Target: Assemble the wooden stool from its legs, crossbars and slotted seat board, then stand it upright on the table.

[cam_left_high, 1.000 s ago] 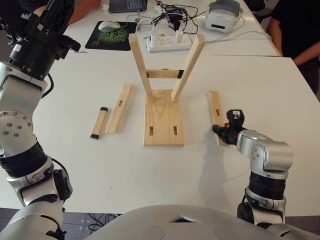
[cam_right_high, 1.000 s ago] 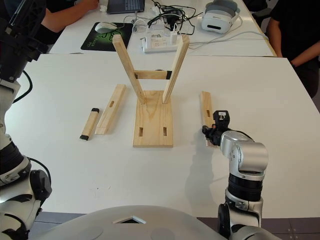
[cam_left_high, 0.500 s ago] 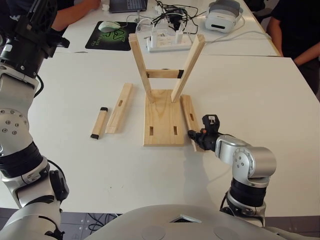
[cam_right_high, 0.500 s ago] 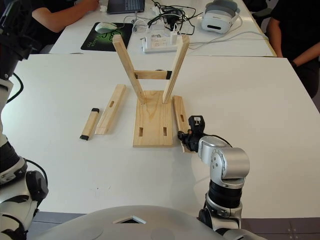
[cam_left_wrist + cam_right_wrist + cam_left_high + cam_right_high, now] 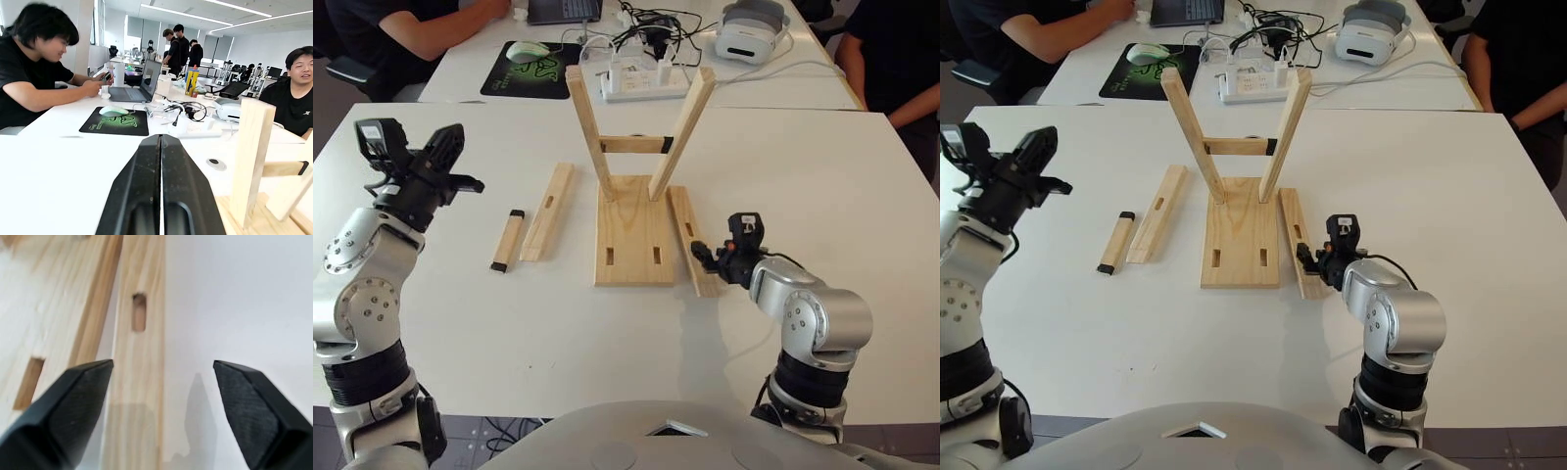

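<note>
Right end effector (image 5: 162, 364) wide open, empty, over loose leg (image 5: 146, 382) just beside seat board (image 5: 633, 235); left end effector (image 5: 161, 139) closed, empty, above tabletop (image 5: 803, 166).

Left arm (image 5: 364, 299): rounded silver-grey shells, with round cover plates ringed by small dark screws and a black ribbed band between the segments.
Left claw (image 5: 411, 149): matte black with angular, faceted housings. In the left wrist view its fingers (image 5: 132, 196) are smooth, dark wedges tapering to one tip, with a thin seam between them.
Right arm (image 5: 820, 323): glossy silver-grey drum-shaped shells with a black ribbed collar beneath.
Right claw (image 5: 703, 257): black, topped by a small box with a pale label. A thin black cable (image 5: 773, 257) arcs to the shell.
Right fingers (image 5: 73, 416): black, wedge-shaped, with finely grained faces.
</note>
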`<act>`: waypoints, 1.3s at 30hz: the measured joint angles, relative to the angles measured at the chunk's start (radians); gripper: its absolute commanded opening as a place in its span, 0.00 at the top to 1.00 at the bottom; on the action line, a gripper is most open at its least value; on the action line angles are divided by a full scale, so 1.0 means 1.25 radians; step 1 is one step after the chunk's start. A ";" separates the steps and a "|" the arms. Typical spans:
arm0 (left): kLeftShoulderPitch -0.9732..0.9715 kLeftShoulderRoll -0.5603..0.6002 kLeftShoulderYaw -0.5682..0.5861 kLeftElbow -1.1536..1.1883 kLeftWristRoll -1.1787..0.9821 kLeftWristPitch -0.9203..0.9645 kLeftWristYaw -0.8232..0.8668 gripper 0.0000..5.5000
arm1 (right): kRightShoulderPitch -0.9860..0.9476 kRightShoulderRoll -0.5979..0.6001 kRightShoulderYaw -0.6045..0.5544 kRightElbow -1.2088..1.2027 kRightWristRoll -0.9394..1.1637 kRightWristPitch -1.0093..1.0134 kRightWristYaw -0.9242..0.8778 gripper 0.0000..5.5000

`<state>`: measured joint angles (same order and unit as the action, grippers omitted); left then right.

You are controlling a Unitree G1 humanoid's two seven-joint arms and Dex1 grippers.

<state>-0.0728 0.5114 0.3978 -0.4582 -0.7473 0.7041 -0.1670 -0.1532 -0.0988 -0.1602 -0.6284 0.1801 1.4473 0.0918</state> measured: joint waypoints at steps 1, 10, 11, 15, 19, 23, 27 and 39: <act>0.037 -0.007 -0.006 -0.009 0.002 0.009 -0.001 1.00 | -0.012 -0.007 -0.017 -0.002 -0.010 -0.026 -0.006 0.31; 0.151 -0.014 -0.054 -0.006 0.038 0.037 -0.035 1.00 | -0.068 -0.008 -0.049 0.009 -0.014 -0.119 -0.032 0.31; 0.161 -0.013 -0.057 0.002 0.043 0.043 -0.039 1.00 | -0.071 -0.009 -0.049 0.016 -0.014 -0.127 -0.035 0.31; 0.191 -0.004 -0.083 0.018 0.034 0.087 -0.089 0.97 | -0.076 -0.018 -0.049 0.043 -0.019 -0.146 -0.038 0.30; 0.213 0.013 -0.098 0.055 0.075 0.084 -0.112 0.89 | -0.082 -0.032 -0.046 0.063 -0.030 -0.172 -0.039 0.30; 0.202 0.014 -0.088 0.063 0.088 0.059 -0.124 0.80 | -0.079 -0.033 -0.037 0.072 -0.030 -0.186 -0.039 0.30; 0.183 0.014 -0.088 0.066 0.102 0.046 -0.137 0.71 | -0.067 -0.033 -0.021 0.078 -0.031 -0.204 -0.039 0.30; 0.190 0.016 -0.140 0.095 0.210 0.034 -0.137 0.53 | -0.067 -0.037 -0.007 0.104 -0.029 -0.230 -0.031 0.30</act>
<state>0.1647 0.5319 0.2234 -0.3397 -0.4845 0.7465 -0.3384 -0.2370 -0.1452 -0.1691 -0.4988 0.1436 1.1597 0.0529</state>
